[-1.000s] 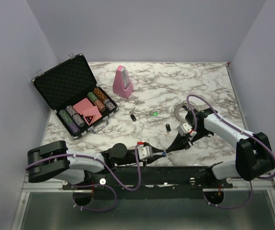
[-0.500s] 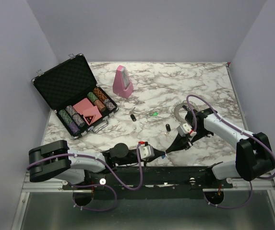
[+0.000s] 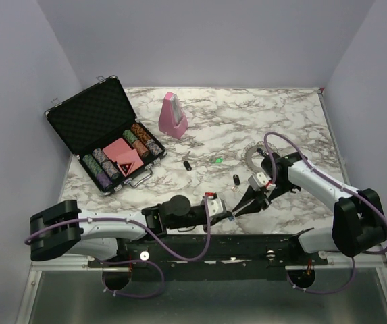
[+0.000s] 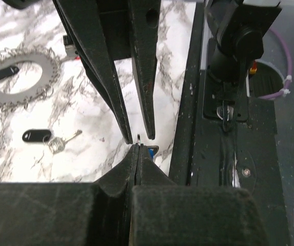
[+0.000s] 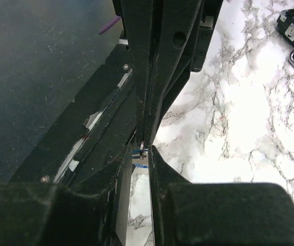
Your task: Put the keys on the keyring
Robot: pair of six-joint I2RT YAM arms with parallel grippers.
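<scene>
Looks down from high behind the arm bases in the top view, taking in the whole desk [image 3: 281, 115]. Sights from each wrist, very close, along the left tool [image 4: 138, 149] toward the right tool [image 4: 138, 137] and back the opposite way. Shares the meeting tips and blue-capped key [image 4: 153, 150] between wrist views, the keyring [image 4: 13, 100] between left wrist and top.

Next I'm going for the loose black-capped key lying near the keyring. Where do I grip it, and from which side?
Probably the black cap, from straight above, with the jaws across its narrow width. It lies flat on the table. The cap looks like the bulkiest part, while the silver end looks too thin to pinch.
</scene>
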